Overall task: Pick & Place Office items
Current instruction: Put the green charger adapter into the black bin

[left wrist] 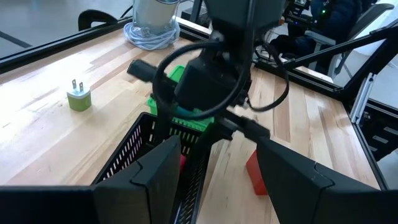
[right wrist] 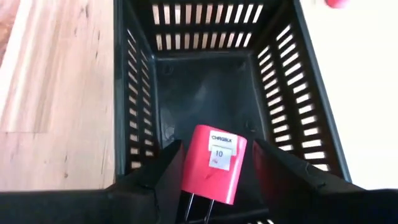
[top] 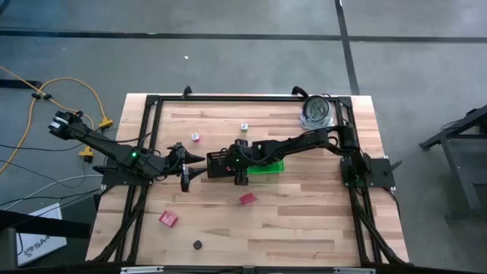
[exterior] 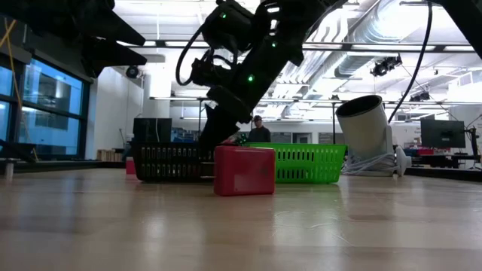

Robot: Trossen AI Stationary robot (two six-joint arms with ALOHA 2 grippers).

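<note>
Right gripper (right wrist: 211,186): hanging over the black mesh tray (right wrist: 211,81), pointing down into it; its jaws are standing apart, one on each side of a red charger block (right wrist: 211,165). Whether the fingers are touching the block cannot be told.
Red charger block: sitting between the right jaws inside the tray, white label facing up, two metal prongs pointing back toward the wrist.
Black mesh tray: lying on the worktop (top: 304,221) near its middle, just beside the green bin (exterior: 305,162).
Left gripper (left wrist: 217,168): waiting close to the tray's left end, jaws standing partly apart and gripping nothing.
Green bin: sitting on the far side of the tray from the left gripper, mostly under the right arm in the high view.
Other office items: a second red block (top: 246,199) is lying on the worktop just in front of the tray; a larger red block (top: 168,219) is lying near the front left; a small black piece (top: 197,244) is lying near the front edge; a pink bit (top: 195,137) and a green-and-white plug adapter (left wrist: 79,96) are lying behind the tray.
Silver round object (top: 317,112): standing at the back right corner, a cable coiling round its base.
Room: a person (exterior: 258,129) is showing far behind the worktop.
</note>
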